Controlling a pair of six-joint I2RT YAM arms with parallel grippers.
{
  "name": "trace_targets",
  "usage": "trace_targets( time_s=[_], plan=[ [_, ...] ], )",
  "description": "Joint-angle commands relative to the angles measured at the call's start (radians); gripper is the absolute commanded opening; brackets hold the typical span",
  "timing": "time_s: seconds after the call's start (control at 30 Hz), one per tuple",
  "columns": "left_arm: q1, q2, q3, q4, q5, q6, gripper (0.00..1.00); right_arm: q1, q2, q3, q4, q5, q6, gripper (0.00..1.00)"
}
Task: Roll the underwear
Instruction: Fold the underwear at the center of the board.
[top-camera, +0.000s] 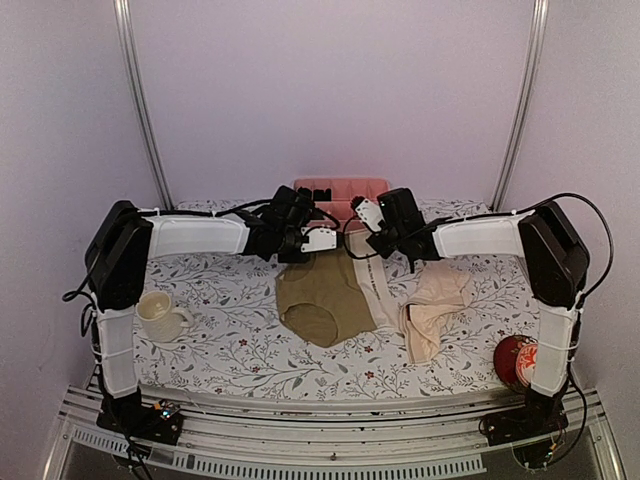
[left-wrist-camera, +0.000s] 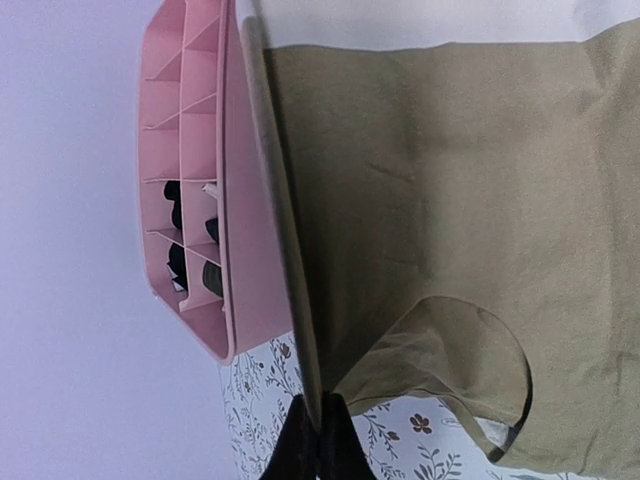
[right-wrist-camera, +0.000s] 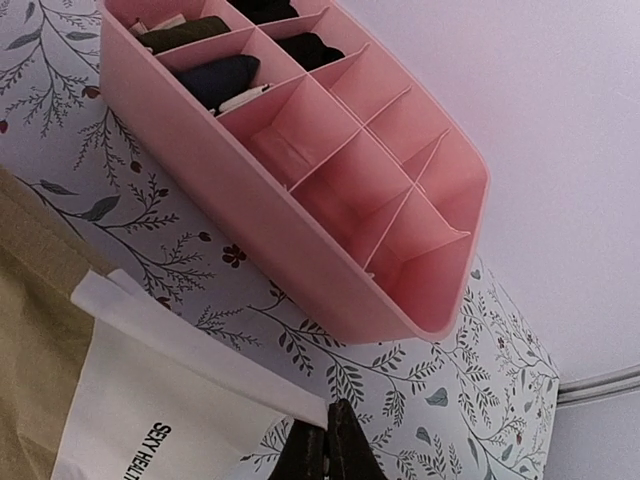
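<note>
On the near side of the pink plastic compartment tray (top-camera: 340, 187), the olive-brown fabric underwear (top-camera: 322, 295) with its cream-white part lies spread flat and unrolled. Beside it, the pale peach-beige fabric underwear (top-camera: 436, 305) lies crumpled and untouched. At the olive piece's tray-side edge, the left gripper (left-wrist-camera: 318, 428) and right gripper (right-wrist-camera: 328, 440) each pinch a corner, jaws closed. By my judgement, no rolling has begun on either garment.

Desk (top-camera: 230, 345), floral-print cover. Far edge: pink tray (top-camera: 340, 187). Centre: olive-brown underwear (top-camera: 325, 295), spread out; peach-beige underwear (top-camera: 435, 310) just right, crumpled. Left: cream mug (top-camera: 160, 315). Near-right corner: red round object (top-camera: 515, 360).
</note>
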Motion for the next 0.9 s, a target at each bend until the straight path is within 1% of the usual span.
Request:
trace_targets(
  time_s=[0.0, 0.1, 0.2, 0.37, 0.5, 0.63, 0.77, 0.87],
  plan=[
    [0.010, -0.040, -0.058, 0.001, -0.027, 0.012, 0.00, -0.025, -0.097, -0.092, 0.046, -0.050, -0.086, 0.02],
    [-0.008, -0.124, -0.114, 0.002, 0.030, 0.011, 0.00, -0.026, -0.176, -0.212, 0.067, -0.099, -0.120, 0.02],
    [-0.055, -0.189, -0.196, 0.002, 0.065, 0.003, 0.00, -0.026, -0.229, -0.280, 0.065, -0.112, -0.136, 0.02],
    [-0.123, -0.211, -0.274, 0.002, 0.054, -0.054, 0.00, -0.026, -0.271, -0.340, 0.059, -0.075, -0.131, 0.02],
    [-0.148, -0.197, -0.295, -0.003, 0.027, -0.086, 0.00, -0.027, -0.303, -0.379, 0.071, -0.044, -0.121, 0.02],
    [-0.138, -0.170, -0.269, 0.051, -0.077, -0.108, 0.00, -0.032, -0.289, -0.339, 0.118, 0.075, -0.110, 0.02],
    [-0.100, -0.134, -0.215, 0.113, -0.149, -0.134, 0.00, -0.035, -0.205, -0.227, 0.164, 0.209, -0.143, 0.02],
    [-0.071, -0.099, -0.197, 0.170, -0.185, -0.123, 0.00, -0.037, -0.143, -0.170, 0.227, 0.252, -0.175, 0.02]
  ],
)
